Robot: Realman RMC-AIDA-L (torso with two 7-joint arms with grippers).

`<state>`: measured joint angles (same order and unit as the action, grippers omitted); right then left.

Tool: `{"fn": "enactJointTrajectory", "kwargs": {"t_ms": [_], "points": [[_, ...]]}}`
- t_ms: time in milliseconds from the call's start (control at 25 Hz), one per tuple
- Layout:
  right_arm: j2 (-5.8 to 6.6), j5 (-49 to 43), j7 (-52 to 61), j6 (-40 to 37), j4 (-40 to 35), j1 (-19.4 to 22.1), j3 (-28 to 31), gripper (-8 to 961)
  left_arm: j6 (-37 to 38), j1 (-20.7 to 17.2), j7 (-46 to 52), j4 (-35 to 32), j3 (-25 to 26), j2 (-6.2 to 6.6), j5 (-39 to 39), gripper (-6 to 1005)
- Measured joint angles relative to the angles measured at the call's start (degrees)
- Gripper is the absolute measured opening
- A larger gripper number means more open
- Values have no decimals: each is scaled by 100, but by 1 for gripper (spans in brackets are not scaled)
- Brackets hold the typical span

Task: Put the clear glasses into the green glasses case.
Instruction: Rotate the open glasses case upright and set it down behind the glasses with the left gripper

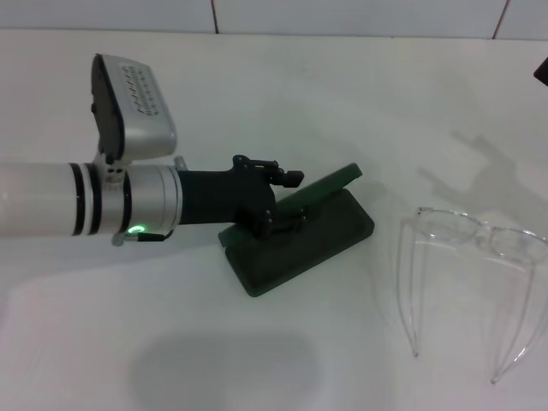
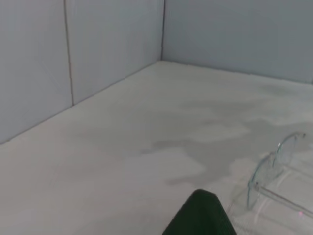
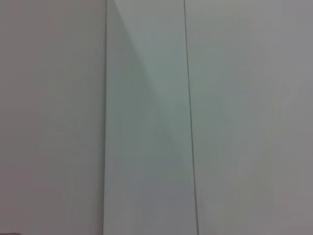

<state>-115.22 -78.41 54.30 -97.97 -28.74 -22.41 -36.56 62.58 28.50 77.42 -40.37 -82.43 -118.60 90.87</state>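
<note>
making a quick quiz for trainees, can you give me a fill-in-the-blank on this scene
1. The left gripper is at the lid of the dark green hard glasses case, which stands partly ____.
2. The clear plastic wraparound glasses lie on the white table on the robot's ____ side of the case.
3. The glasses' arms are ____, not folded.
4. The glasses are ____ the case, not in it.

Missing words: open; right; unfolded; outside
</note>
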Motion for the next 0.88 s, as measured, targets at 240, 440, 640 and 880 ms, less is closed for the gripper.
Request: {"fn": "enactJointTrajectory", "kwargs": {"t_ms": [240, 440, 640, 880], "points": [[0, 0, -21, 72, 0, -13, 0, 871, -56, -102, 22, -291, 2, -49, 250, 457], [0, 0, -32, 77, 0, -24, 0, 871, -53, -69, 188, -379, 8, -48, 451, 427], [0, 1, -38, 77, 0, -42, 0, 871, -63, -113, 446, -691, 13, -54, 711, 397], [0, 2, -42, 73, 0, -44, 0, 871, -71, -126, 831, -1084, 16, -58, 1179, 367]]}}
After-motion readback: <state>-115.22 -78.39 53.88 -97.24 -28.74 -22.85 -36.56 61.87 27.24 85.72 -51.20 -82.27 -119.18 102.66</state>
